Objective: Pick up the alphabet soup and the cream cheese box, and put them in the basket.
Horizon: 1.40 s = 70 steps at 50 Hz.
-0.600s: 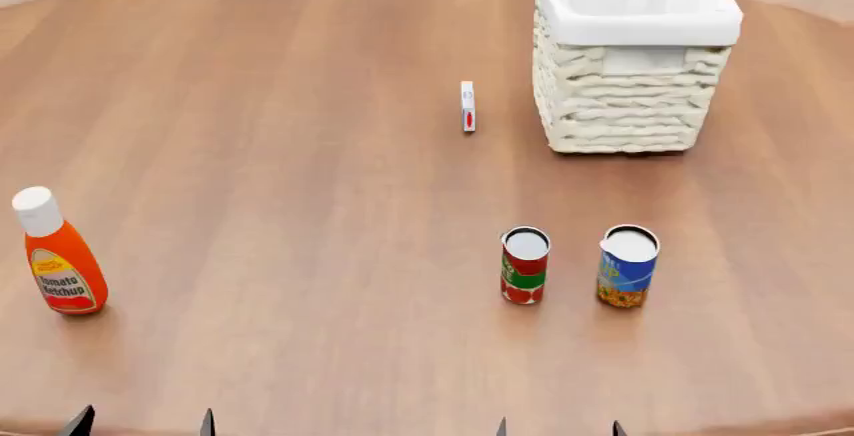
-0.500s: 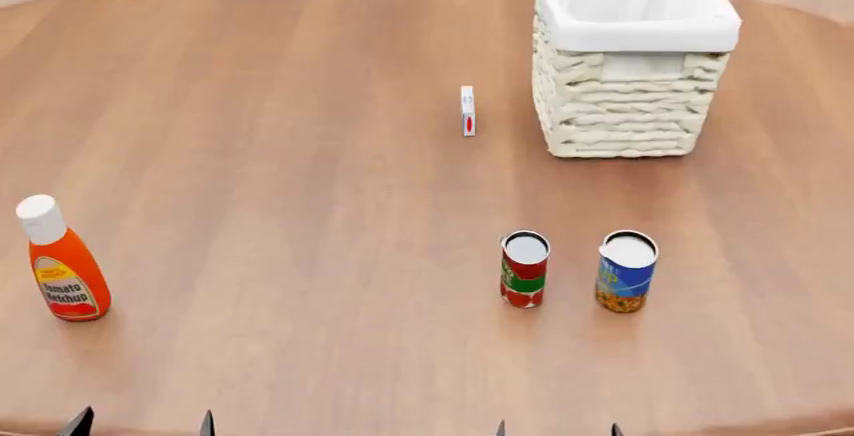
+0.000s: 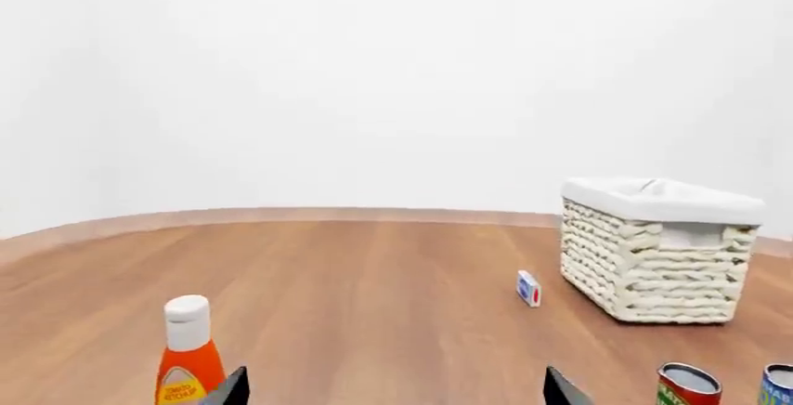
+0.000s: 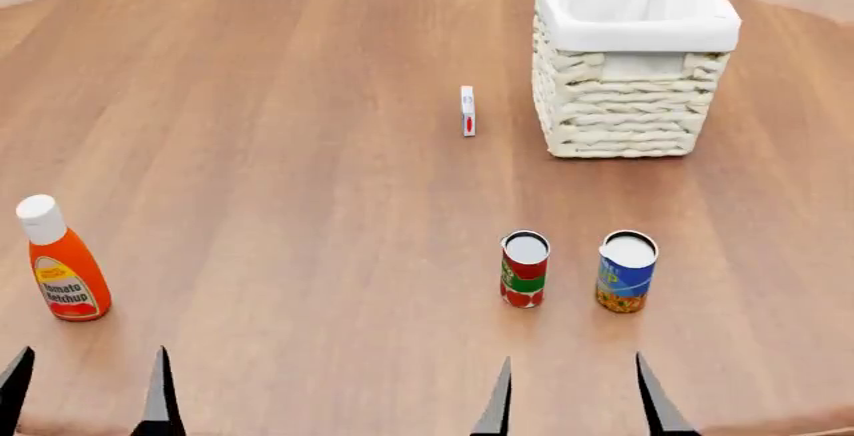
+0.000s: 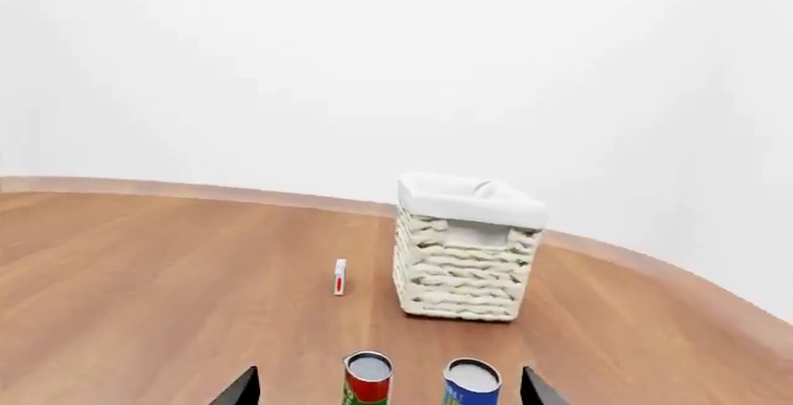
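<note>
The alphabet soup [image 4: 626, 271] is a blue-labelled can standing upright at the near right of the table, also seen in the right wrist view [image 5: 471, 385] and cut off at the frame's edge in the left wrist view [image 3: 778, 387]. The cream cheese box [image 4: 467, 110] stands on edge just left of the basket [image 4: 633, 106]; it shows as well in the wrist views [image 3: 529, 288] [image 5: 340, 277]. The basket [image 5: 465, 266] [image 3: 653, 265] sits at the far right. My right gripper [image 4: 577, 401] is open, its fingertips just short of the two cans. My left gripper [image 4: 87, 394] is open near the table's front left.
A red-and-green can [image 4: 523, 268] stands just left of the alphabet soup. A ketchup bottle [image 4: 60, 260] stands at the near left, close beyond my left gripper. The round wooden table [image 4: 267, 156] curves away at the back.
Both grippers have come forward into the head view; their fingertips now reach well up from the bottom edge. The objects have not moved.
</note>
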Motion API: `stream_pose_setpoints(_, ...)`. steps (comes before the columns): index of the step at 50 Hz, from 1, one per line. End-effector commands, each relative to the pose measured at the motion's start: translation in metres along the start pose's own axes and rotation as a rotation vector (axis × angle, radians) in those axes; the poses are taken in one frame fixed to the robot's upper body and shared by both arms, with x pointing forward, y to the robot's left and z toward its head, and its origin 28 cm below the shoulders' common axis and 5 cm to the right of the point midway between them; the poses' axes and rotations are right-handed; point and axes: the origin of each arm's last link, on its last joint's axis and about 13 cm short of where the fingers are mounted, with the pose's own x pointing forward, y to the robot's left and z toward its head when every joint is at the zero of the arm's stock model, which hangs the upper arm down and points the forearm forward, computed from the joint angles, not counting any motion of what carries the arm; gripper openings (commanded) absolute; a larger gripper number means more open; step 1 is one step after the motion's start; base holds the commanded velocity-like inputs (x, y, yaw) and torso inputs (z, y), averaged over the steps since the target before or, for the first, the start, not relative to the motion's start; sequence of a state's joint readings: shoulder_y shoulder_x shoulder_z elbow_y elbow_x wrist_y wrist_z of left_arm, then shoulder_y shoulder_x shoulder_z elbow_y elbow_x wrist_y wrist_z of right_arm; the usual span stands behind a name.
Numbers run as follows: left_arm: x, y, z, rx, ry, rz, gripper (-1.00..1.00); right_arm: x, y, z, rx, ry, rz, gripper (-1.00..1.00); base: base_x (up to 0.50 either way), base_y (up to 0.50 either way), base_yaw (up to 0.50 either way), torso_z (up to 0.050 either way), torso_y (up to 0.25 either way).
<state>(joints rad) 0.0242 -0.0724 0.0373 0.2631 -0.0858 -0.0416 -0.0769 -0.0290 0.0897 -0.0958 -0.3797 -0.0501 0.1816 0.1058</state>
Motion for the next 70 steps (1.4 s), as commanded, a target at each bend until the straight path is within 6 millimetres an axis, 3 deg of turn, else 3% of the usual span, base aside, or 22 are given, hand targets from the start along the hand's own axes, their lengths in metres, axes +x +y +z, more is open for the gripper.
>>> stream_pose_setpoints(1, -0.006, 0.001, 0.056, -0.001, -0.205, -0.002, 1.0, -0.015, -0.004, 0.063, -0.077, -0.198, -0.005, 1.0, 0.0, 0.0, 0.0, 0.0, 0.0)
stream_pose_setpoints(7, -0.018, 0.003, 0.093, -0.095, -0.309, -0.02, 1.0, -0.025, -0.004, 0.083, -0.084, -0.283, -0.013, 1.0, 0.0, 0.0, 0.0, 0.0, 0.0)
stream_pose_setpoints(13, -0.024, 0.003, 0.11, -0.075, -0.395, -0.013, 1.0, -0.031, -0.005, 0.094, -0.051, -0.368, -0.007, 1.0, 0.0, 0.0, 0.0, 0.0, 0.0)
stream_pose_setpoints(19, -0.025, 0.002, 0.106, -0.053, -0.412, -0.011, 1.0, -0.033, -0.006, 0.098, -0.058, -0.405, -0.006, 1.0, 0.0, 0.0, 0.0, 0.0, 0.0)
stream_pose_setpoints(29, -0.026, 0.001, 0.1, -0.052, -0.394, -0.009, 1.0, -0.032, -0.004, 0.09, -0.067, -0.387, 0.006, 1.0, 0.0, 0.0, 0.0, 0.0, 0.0)
stream_pose_setpoints(70, -0.027, 0.0, 0.097, -0.045, -0.375, -0.017, 1.0, -0.032, -0.004, 0.089, -0.068, -0.352, 0.044, 1.0, 0.08, 0.0, 0.0, 0.0, 0.0)
